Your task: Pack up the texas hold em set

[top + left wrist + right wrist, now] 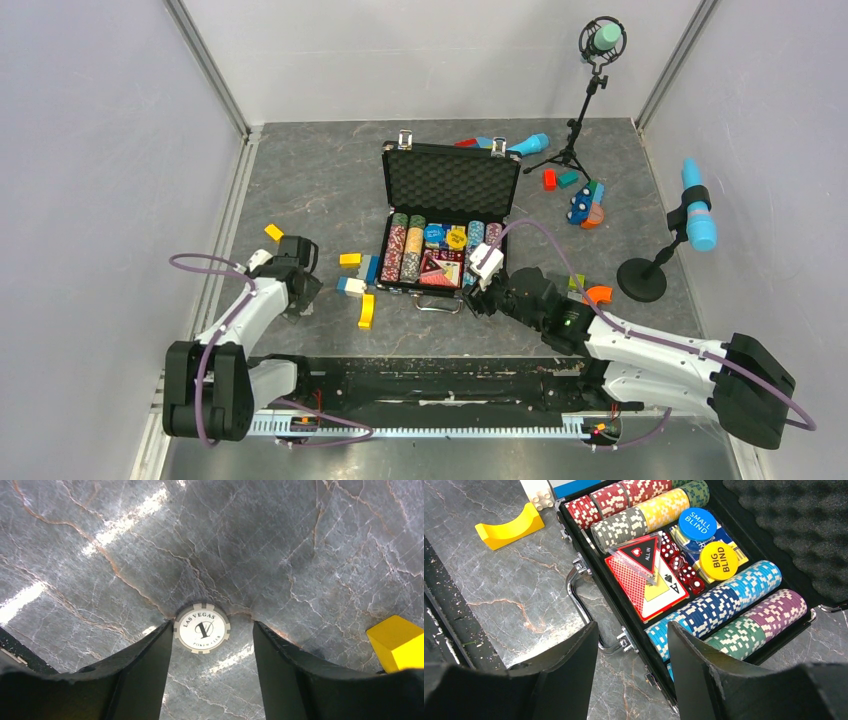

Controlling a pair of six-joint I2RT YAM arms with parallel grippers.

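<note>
Texas hold em set sits mid-table, long axis running left to right, lid thrown back toward the far wall, handle on the near side facing the arm bases.

Left side: one stray poker chip lies flat on the marble, white face up, marked Las Vegas with a 1. My left gripper straddles it with jaws apart. The chip's edge meets one finger and a gap shows on the other side, so nothing is clamped. A yellow block lies near it, cut off by the wrist view's edge. From above I cannot see this chip; the wrist covers it.

Centre: chip rows lie on edge in the case, running near to far, in red, grey, yellow, green, blue and purple. Between them I note a card deck under a clear All In triangle, red dice, and Small Blind and Big Blind buttons. The foam lining runs out of frame.

Right side: my right gripper hangs over the case's near right corner, jaws apart, holding nothing. Its fingers hide that corner.
</note>
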